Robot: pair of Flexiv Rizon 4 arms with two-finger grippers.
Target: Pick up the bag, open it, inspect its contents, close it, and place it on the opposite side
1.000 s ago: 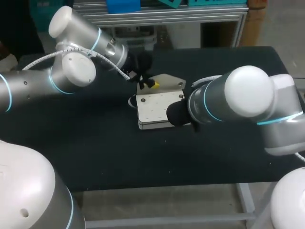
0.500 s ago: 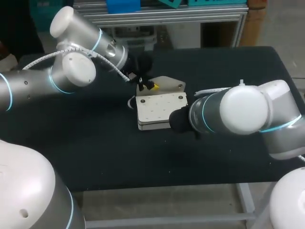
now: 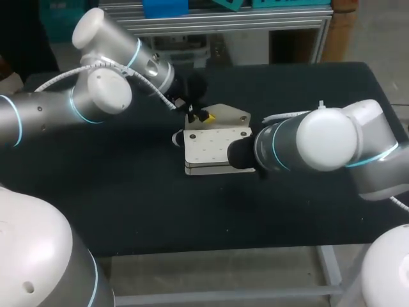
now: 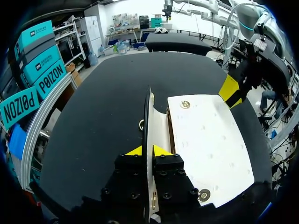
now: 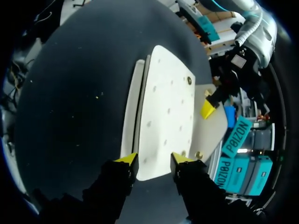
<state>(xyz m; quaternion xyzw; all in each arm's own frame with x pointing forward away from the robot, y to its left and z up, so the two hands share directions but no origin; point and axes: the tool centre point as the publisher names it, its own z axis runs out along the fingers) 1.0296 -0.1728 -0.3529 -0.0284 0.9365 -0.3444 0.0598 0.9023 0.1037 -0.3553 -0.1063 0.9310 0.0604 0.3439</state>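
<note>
The bag [image 3: 211, 148] is a flat white pouch with metal snaps, lying mid-table on the black top. My left gripper [image 4: 147, 150] is shut on a thin upright panel at the bag's far-left edge, seen edge-on between its yellow tips; in the head view it [image 3: 203, 116] sits at the bag's back edge. My right gripper [image 5: 154, 159] stands open at the bag's right end, with the corner of the top flap [image 5: 168, 107] lying between its spread fingers. In the head view that gripper is hidden behind its own wrist.
The black table [image 3: 128, 192] is bare around the bag on all sides. My left arm [image 3: 96, 96] spans the back left, and my right arm [image 3: 319, 144] lies low across the right half.
My right gripper's fingers have spread apart at the bag's right end, and the right arm has dropped lower and drawn back to the right. The left gripper keeps its hold.
</note>
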